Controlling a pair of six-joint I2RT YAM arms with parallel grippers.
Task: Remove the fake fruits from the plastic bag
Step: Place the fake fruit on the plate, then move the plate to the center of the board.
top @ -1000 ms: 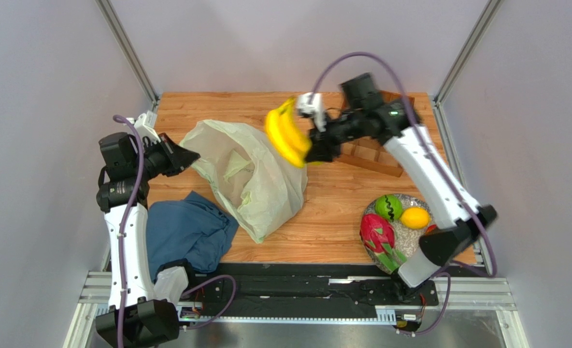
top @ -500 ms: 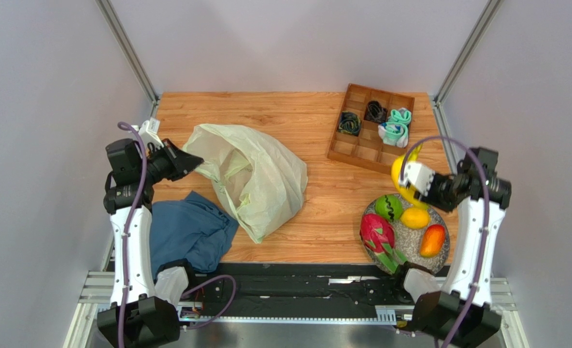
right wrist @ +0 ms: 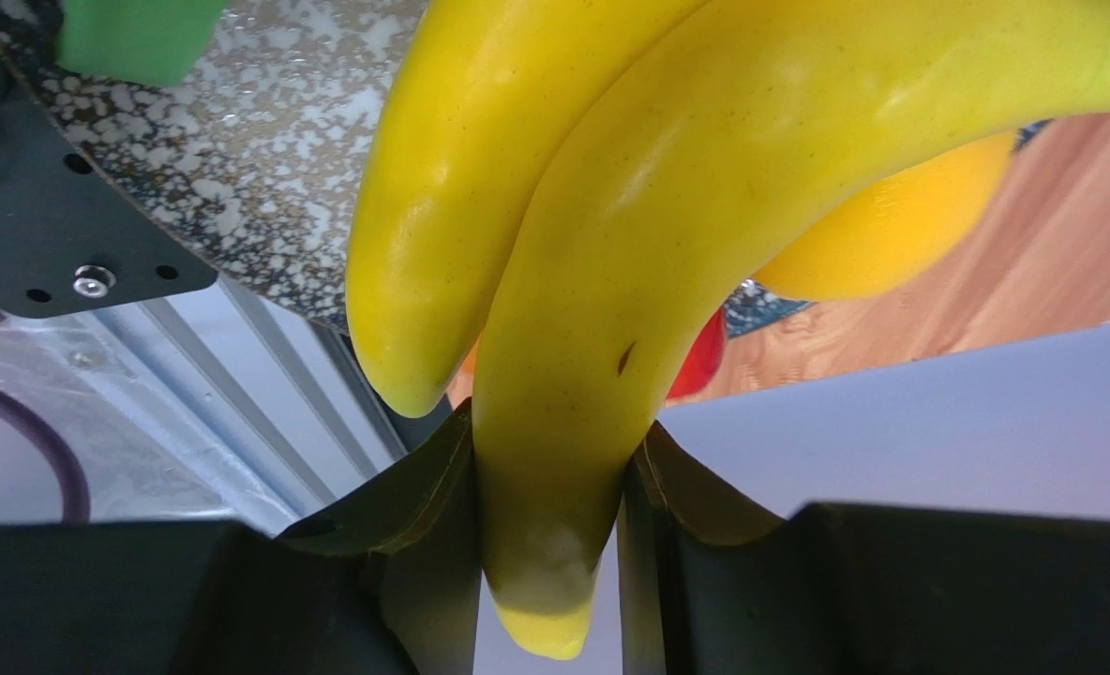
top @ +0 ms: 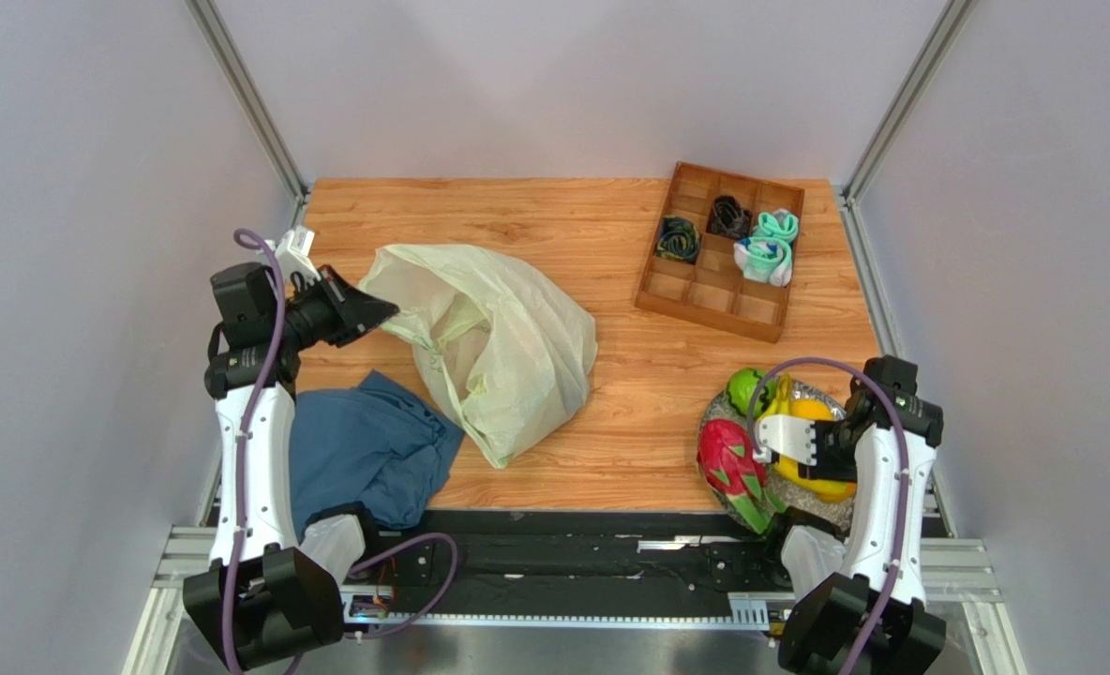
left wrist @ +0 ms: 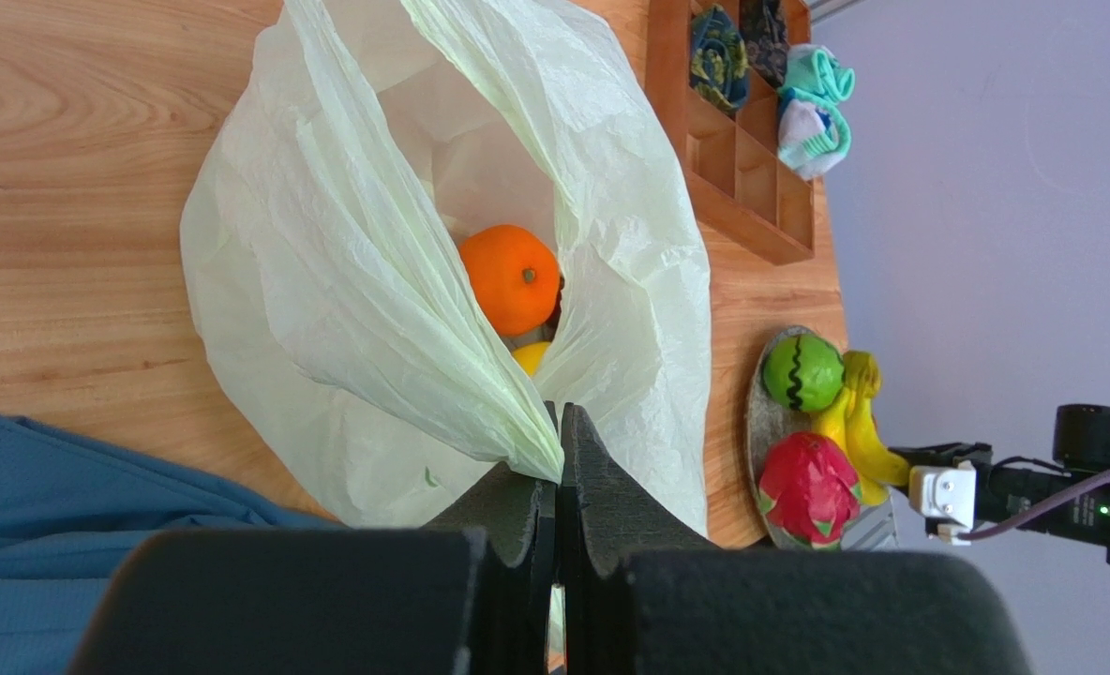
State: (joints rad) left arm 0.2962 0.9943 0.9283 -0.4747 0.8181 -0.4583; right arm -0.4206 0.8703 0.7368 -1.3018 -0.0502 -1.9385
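Note:
The pale yellow-green plastic bag lies at the table's left middle. My left gripper is shut on its rim and holds the mouth open. Inside the bag I see an orange and a bit of yellow fruit below it. My right gripper is shut on the yellow bananas just over the speckled plate at near right. In the right wrist view the fingers clamp one banana's end. A green fruit and the pink dragon fruit lie on the plate.
A wooden divided tray with rolled socks stands at the back right. A blue cloth lies at near left, beside the bag. The metal rail runs along the near edge. Another yellow-orange fruit shows behind the bananas.
My right arm has carried the bananas from above the bag across to the near right and down over the plate. My left gripper has kept its hold on the bag.

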